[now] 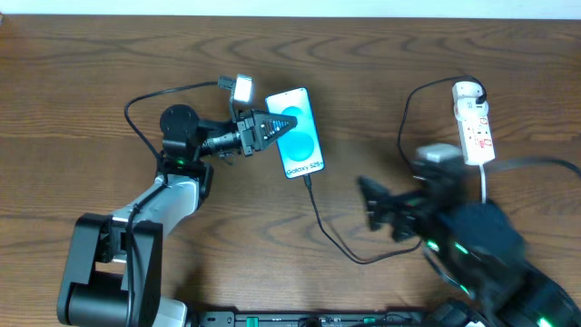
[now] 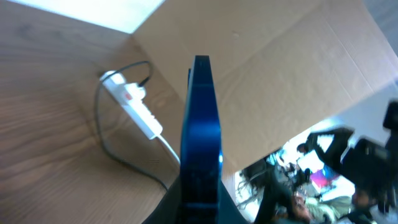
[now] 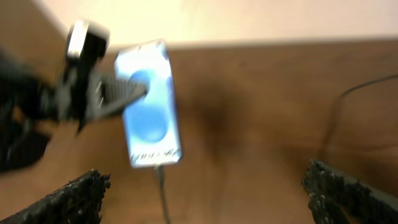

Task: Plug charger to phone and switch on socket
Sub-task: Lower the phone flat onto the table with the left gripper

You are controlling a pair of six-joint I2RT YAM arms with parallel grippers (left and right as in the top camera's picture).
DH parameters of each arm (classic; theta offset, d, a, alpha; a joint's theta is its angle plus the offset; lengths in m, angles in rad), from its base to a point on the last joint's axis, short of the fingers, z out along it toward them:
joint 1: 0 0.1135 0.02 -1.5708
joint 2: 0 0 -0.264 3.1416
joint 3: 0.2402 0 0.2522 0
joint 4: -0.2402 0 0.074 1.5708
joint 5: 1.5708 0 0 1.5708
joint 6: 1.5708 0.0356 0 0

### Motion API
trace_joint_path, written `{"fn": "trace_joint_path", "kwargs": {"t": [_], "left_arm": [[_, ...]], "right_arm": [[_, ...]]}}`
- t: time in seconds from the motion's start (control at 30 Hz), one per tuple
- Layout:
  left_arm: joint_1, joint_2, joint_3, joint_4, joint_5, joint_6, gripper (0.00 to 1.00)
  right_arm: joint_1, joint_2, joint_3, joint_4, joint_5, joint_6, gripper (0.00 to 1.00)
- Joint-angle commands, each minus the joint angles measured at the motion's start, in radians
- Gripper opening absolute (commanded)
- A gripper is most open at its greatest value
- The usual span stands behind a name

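At upper centre-left my left pincer is clamped across the phone. The charger trails from the phone's lower edge, seemingly plugged in. My right pincer, blurred at lower right, is spread wide and empty. The socket lies above and right of it, long axis running up the frame, and this arm is far nearer.

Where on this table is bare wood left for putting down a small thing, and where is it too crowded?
Bare wood lies between the phone and the socket, and at the far left beyond the left arm. Crowded: around the right gripper, where the charger runs.
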Motion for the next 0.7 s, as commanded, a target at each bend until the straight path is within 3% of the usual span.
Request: {"fn": "trace_joint_path", "kwargs": {"t": [0.0,0.07,0.27,0.33,0.67], "left_arm": [[-0.028,-0.005,0.021,0.002,-0.016,0.018,0.07],[-0.046,-0.005,0.040,-0.060,-0.047,0.034,0.07],[-0.114,0.004,0.299,-0.798,-0.196,0.416,0.08],[-0.141,0.039,0.397,-0.963,-0.204,0.501,0.07],[-0.197,0.388,0.600,-1.064,-0.141,0.500,0.07]], "right_arm": [[-0.025,-0.079,0.011,-0.040,0.197,0.002,0.99],[-0.031,-0.088,0.011,-0.048,0.197,0.003,0.99],[-0.031,-0.060,0.011,-0.084,0.190,0.059,0.99],[-0.031,-0.050,0.011,-0.085,0.189,0.059,0.99],[-0.031,-0.034,0.011,-0.086,0.162,0.067,0.99]]}}
